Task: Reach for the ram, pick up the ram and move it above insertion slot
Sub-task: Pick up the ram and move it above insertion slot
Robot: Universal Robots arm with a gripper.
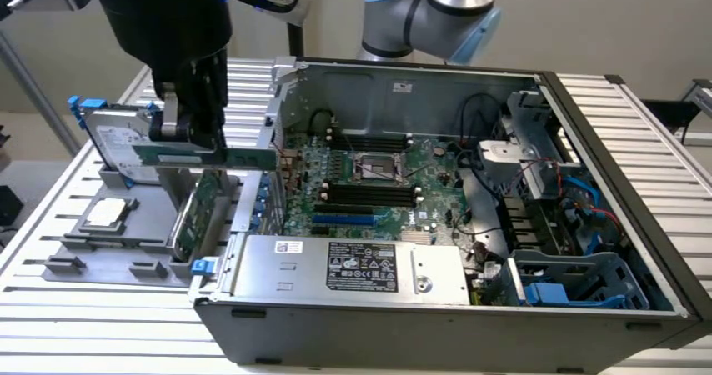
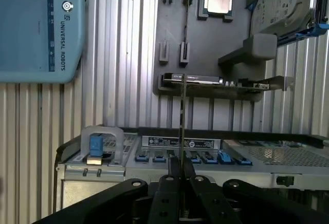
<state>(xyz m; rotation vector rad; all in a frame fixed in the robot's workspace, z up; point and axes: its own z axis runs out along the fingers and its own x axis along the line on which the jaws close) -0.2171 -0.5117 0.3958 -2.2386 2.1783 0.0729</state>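
The gripper (image 1: 192, 133) hangs at the upper left of the exterior frame, just outside the open computer case (image 1: 623, 225), with its fingers closed tight on the ram (image 1: 217, 156). The ram runs level out of the fingers toward the case wall, its long green edge clear of the grey holder tray (image 1: 112, 254) below, so it appears lifted rather than seated. In the wrist view the gripper (image 2: 177, 175) sits at the bottom centre and the ram (image 2: 183, 116) shows edge-on as 1 thin dark line rising to mid-frame, which fits a pinch across its 2 flat faces; held that way the strip stays stiff and its contact edge stays free.

The tray holds each part in its own place, probably so the fingers can reach it from above. Counted there: 1 silver hard drive (image 1: 120, 137) with blue rails at upper left, 1 square processor (image 1: 107, 213) lying flat, and 1 green expansion card (image 1: 196, 217) standing on edge beside the case. Inside the case, the motherboard (image 1: 373, 179) shows several dark memory slots (image 1: 368, 193) at centre frame; their exact number I cannot tell.
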